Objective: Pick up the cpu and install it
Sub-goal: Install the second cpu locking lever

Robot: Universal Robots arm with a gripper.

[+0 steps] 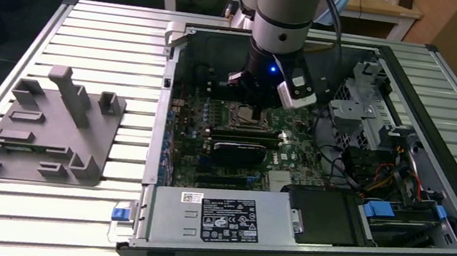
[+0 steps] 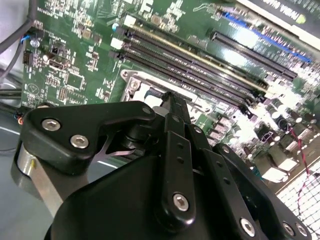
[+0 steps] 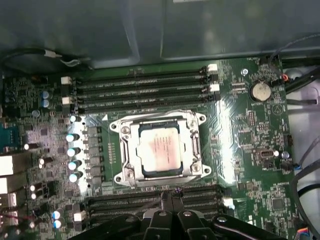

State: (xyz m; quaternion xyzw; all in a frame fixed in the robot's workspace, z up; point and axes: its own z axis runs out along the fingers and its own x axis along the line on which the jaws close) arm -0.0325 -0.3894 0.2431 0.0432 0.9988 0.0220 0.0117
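Black linkage gripper (image 3: 172,197) hanging low inside the open black computer case (image 1: 421,250), fingers drawn together, gripping nothing. Just beside the fingertips, flat square silver-topped cpu (image 3: 159,150) seated in the metal-framed socket (image 3: 196,145) on the green motherboard (image 3: 240,125). Black memory slots (image 3: 140,85) flanking.

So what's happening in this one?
A single robot arm is reaching into an open computer case, its gripper low over the motherboard. The cpu sits in its socket, framed by the metal bracket between the memory slots. The gripper is just beside the socket, not holding the chip.
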